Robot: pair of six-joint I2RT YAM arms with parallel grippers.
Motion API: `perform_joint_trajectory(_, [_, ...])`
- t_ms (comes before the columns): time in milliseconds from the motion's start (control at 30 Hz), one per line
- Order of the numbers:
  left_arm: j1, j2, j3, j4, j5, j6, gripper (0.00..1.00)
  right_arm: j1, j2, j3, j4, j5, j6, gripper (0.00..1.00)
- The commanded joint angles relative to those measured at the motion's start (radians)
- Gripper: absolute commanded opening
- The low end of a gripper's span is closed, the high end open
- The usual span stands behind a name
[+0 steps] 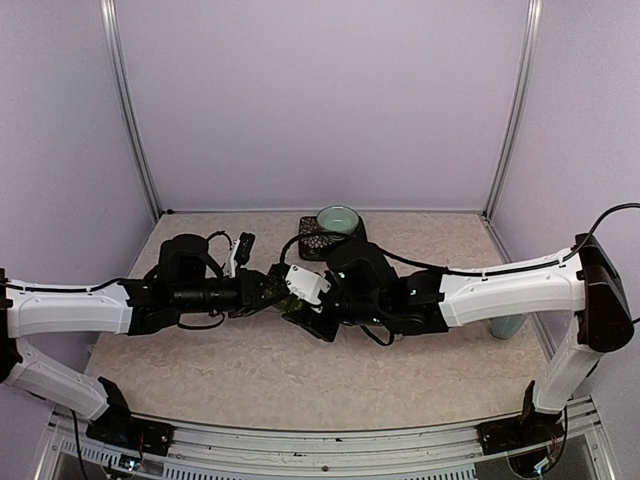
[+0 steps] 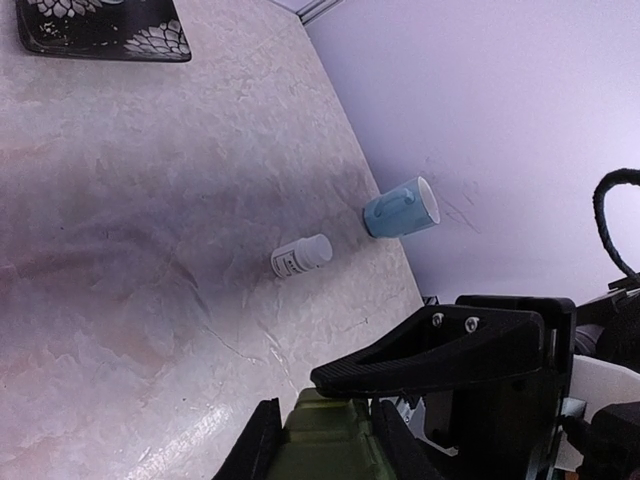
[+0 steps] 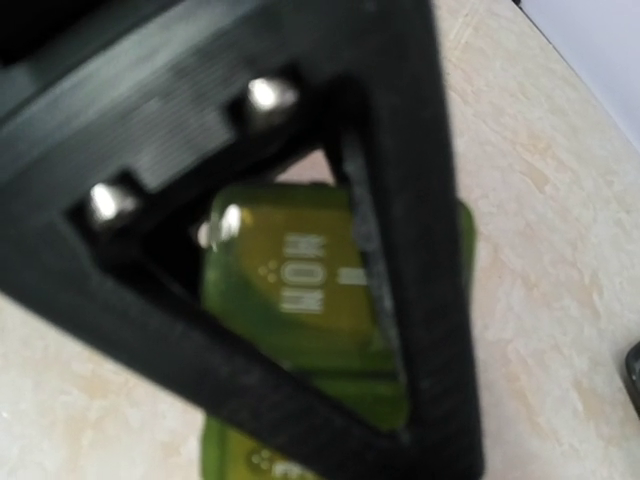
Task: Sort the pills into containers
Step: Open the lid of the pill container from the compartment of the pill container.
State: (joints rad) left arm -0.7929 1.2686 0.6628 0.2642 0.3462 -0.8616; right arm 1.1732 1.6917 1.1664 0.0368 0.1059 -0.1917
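My left end effector (image 2: 323,447) pinches the green pill box (image 3: 300,285) over the middle of the surface (image 2: 150,250). My right end effector (image 1: 310,298) sits at its MON lid, and I cannot tell whether it is spread or pressed together. Sorting looks barely begun, since no pill shows; I count one pill box, one white bottle (image 2: 301,257) standing up, one blue mug (image 2: 400,208) and one bowl (image 1: 338,218).

Containers (image 3: 300,290): translucent olive green, pale raised lettering on lid. Surface (image 2: 150,250): beige, cream marbled veining. Mug (image 2: 400,208): pale blue. Pill bottle (image 2: 300,258): white, label with dark print. Tray (image 2: 100,30): black, white flower pattern. Bowl (image 1: 338,218): pale teal. Walls (image 1: 320,100): lavender. Arms (image 1: 70,305): white shells, black joints.
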Motion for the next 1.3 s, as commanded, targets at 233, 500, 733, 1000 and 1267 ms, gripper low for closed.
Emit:
perform_joint_trajectory(233, [0.001, 0.008, 0.040, -0.003, 0.027, 0.017, 0.18, 0.009, 0.015, 0.022, -0.026, 0.009, -0.019, 0.49])
perform_joint_trajectory(500, [-0.001, 0.011, 0.053, -0.056, -0.009, 0.049, 0.18, 0.009, 0.008, 0.035, -0.041, 0.016, -0.023, 0.34])
perform_joint_trajectory(733, [-0.008, 0.000, 0.041, -0.109, -0.055, 0.092, 0.17, 0.004, -0.006, 0.052, -0.086, -0.059, 0.014, 0.28])
perform_joint_trajectory(1000, [-0.008, -0.020, 0.023, -0.136, -0.075, 0.123, 0.17, -0.030, -0.022, 0.079, -0.135, -0.205, 0.086, 0.29])
perform_joint_trajectory(1267, [-0.008, -0.049, 0.009, -0.157, -0.078, 0.146, 0.17, -0.085, -0.055, 0.082, -0.144, -0.359, 0.150, 0.30])
